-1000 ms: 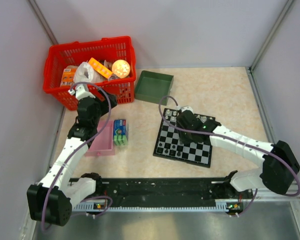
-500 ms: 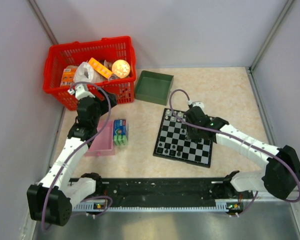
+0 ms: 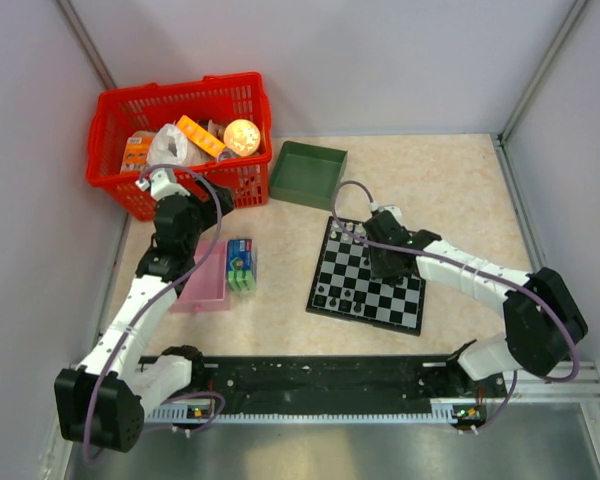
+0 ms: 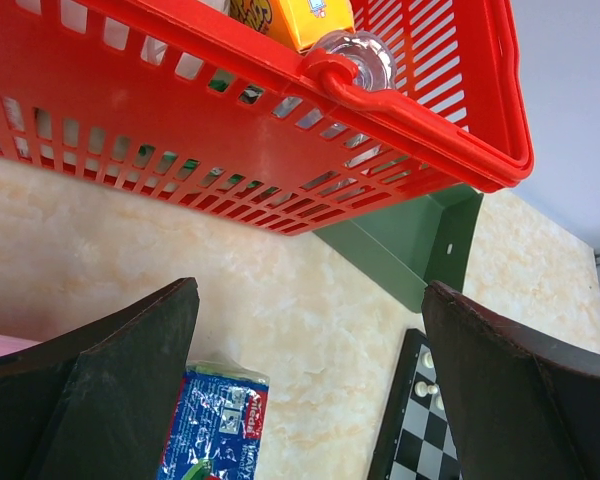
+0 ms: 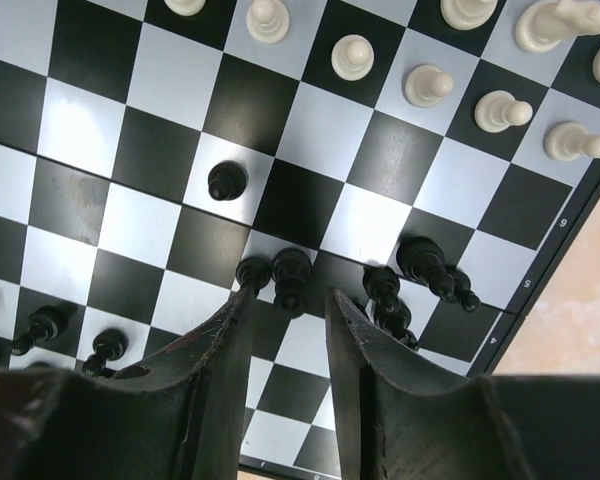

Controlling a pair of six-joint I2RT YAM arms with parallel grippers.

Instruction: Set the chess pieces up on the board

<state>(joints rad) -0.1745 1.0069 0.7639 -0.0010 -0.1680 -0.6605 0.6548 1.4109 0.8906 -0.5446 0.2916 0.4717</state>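
The board [image 3: 364, 315] lies on the table right of centre. In the right wrist view the board [image 5: 310, 130] carries a row of white chess pieces [image 5: 352, 57] along the top. A lone black pawn [image 5: 227, 181] stands mid-board. Several black pieces [image 5: 425, 265] cluster near the right rim, some leaning. My right gripper [image 5: 285, 300] is low over the board and narrowly open. A black piece [image 5: 291, 277] stands just off its tips, with another black piece [image 5: 252, 270] at the left fingertip. My left gripper [image 4: 310, 400] is wide open and empty above the table.
A red basket [image 3: 115, 180] full of items stands at the back left. A green tray [image 3: 305, 185] is beside it. A pink tray [image 3: 202, 290] and a blue-green packet [image 3: 241, 263] lie by the left arm. Walls close in both sides.
My right gripper has shifted slightly over the board. The left arm has not moved.
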